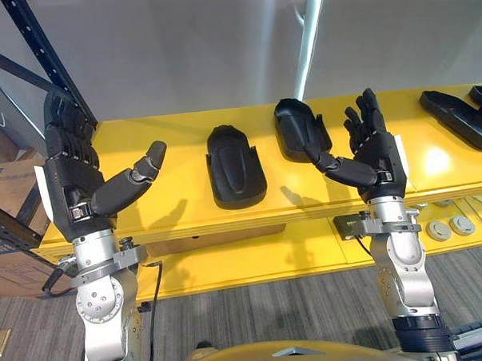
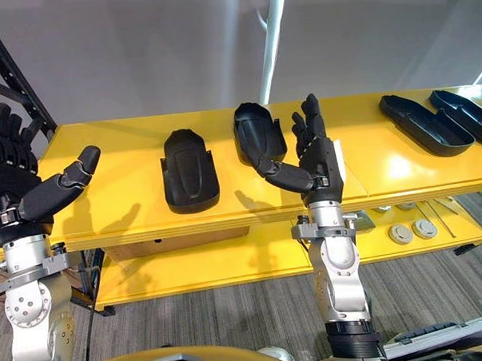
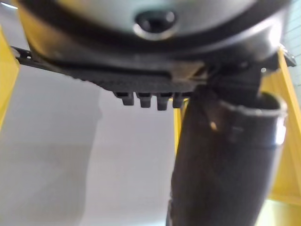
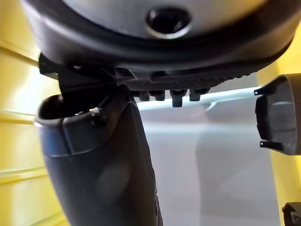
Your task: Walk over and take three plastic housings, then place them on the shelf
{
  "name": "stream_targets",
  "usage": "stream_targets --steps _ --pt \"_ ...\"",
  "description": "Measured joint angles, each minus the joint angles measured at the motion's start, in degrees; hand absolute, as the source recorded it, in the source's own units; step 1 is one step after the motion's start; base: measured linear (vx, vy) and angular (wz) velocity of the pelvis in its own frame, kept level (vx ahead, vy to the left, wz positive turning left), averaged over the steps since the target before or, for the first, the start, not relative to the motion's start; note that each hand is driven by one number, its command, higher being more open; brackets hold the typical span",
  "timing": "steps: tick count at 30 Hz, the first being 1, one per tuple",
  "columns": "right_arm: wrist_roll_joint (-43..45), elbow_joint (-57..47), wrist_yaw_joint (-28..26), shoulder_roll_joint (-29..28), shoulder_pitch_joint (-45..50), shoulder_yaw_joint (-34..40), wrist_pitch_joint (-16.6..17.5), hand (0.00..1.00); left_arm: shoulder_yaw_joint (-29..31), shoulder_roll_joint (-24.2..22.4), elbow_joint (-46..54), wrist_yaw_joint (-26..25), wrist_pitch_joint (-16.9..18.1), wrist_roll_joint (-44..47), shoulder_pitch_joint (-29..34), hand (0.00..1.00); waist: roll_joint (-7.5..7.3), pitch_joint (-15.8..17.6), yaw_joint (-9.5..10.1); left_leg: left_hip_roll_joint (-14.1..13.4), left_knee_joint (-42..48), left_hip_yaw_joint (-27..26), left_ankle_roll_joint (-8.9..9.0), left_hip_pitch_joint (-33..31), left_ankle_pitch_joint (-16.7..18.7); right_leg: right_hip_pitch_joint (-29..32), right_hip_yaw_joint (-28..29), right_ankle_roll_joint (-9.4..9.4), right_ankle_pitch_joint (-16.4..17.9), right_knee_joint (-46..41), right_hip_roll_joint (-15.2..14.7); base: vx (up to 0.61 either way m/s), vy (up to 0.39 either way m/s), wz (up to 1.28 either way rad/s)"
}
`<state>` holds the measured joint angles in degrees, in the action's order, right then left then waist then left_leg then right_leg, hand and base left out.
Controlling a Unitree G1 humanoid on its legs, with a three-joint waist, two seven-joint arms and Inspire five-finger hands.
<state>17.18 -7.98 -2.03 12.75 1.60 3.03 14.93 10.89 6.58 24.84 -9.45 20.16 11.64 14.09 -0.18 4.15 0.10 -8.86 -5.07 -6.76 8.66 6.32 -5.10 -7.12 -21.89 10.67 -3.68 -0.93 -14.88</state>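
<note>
Two black plastic housings lie on the yellow shelf [image 1: 186,215]. One housing [image 1: 235,166] is at the middle; a second housing [image 1: 299,127] lies further back and to its right, hollow side up. Two more housings [image 1: 456,117] sit at the shelf's far right. My left hand [image 1: 79,175] is raised in front of the shelf's left end, fingers straight up, thumb out, holding nothing. My right hand [image 1: 373,156] stands upright just right of the second housing, open and empty, its thumb pointing toward that housing. The right wrist view catches a housing's edge [image 4: 277,121].
A dark upright rack post [image 1: 47,57] rises at the shelf's left end. A lower yellow shelf [image 1: 308,253] holds round grey discs [image 1: 451,227] at the right. A cardboard box [image 1: 9,190] stands at the left. Grey carpet [image 1: 255,316] lies below.
</note>
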Motion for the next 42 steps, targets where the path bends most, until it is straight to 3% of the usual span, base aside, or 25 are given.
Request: stream_targets --steps 3,11,17,28,33,42 --pt "0.04 0.42 -0.61 0.0 0.92 0.0 0.01 1.0 -0.59 0.01 -0.14 -0.65 0.32 -0.18 0.03 1.0 -0.24 0.86 0.03 -0.02 0.0 0.18 -0.05 0.03 -0.14 0.04 0.12 -0.48 0.31 -0.37 0.03 0.0 0.0 0.0" --pt "-3.93 -3.76 -4.51 0.34 4.23 -0.1 0.06 1.0 -2.61 0.32 -0.2 -4.53 2.1 -1.08 0.1 1.0 -1.18 7.43 -0.23 -0.05 0.21 0.37 -1.0 -4.52 -1.18 5.01 5.68 -0.66 1.0 -1.02 1.35 -0.04 0.001 0.05" --pt "-15.22 -8.44 -6.6 5.19 4.09 -0.57 0.99 1.0 -4.52 0.84 -0.2 -5.76 2.1 -1.12 0.16 1.0 -1.19 7.79 -0.22 -0.32 0.26 0.38 -0.38 -5.71 -1.13 6.2 5.99 -0.95 0.77 -1.33 1.76 0.05 -0.008 0.03" --pt "-22.96 -8.45 -10.4 11.27 0.66 -7.6 3.9 1.0 -7.31 3.09 -0.91 -8.14 2.1 -1.11 0.21 1.0 -0.88 10.59 -0.17 -0.8 0.28 -1.11 0.02 -4.56 -0.24 6.19 7.37 -1.34 1.24 -1.8 2.21 0.0 -0.006 -0.06" --pt "-27.04 -7.69 -8.73 12.85 -1.71 -11.3 4.52 1.0 -7.88 3.5 -2.48 -8.42 2.1 -1.12 0.21 1.0 -0.31 11.28 0.28 -0.8 0.27 -0.65 0.01 -4.92 -0.26 6.18 6.88 -1.37 1.36 -1.85 2.21 0.0 -0.003 0.04" --pt "-35.21 2.31 0.52 11.51 -8.28 -15.49 3.44 1.0 -9.09 3.51 -2.5 -9.38 2.1 -3.12 0.19 1.0 0.45 11.85 1.87 -0.75 0.28 1.37 0.03 -5.82 -0.72 6.0 5.17 -1.8 1.75 -2.1 2.2 0.01 -0.008 0.11"
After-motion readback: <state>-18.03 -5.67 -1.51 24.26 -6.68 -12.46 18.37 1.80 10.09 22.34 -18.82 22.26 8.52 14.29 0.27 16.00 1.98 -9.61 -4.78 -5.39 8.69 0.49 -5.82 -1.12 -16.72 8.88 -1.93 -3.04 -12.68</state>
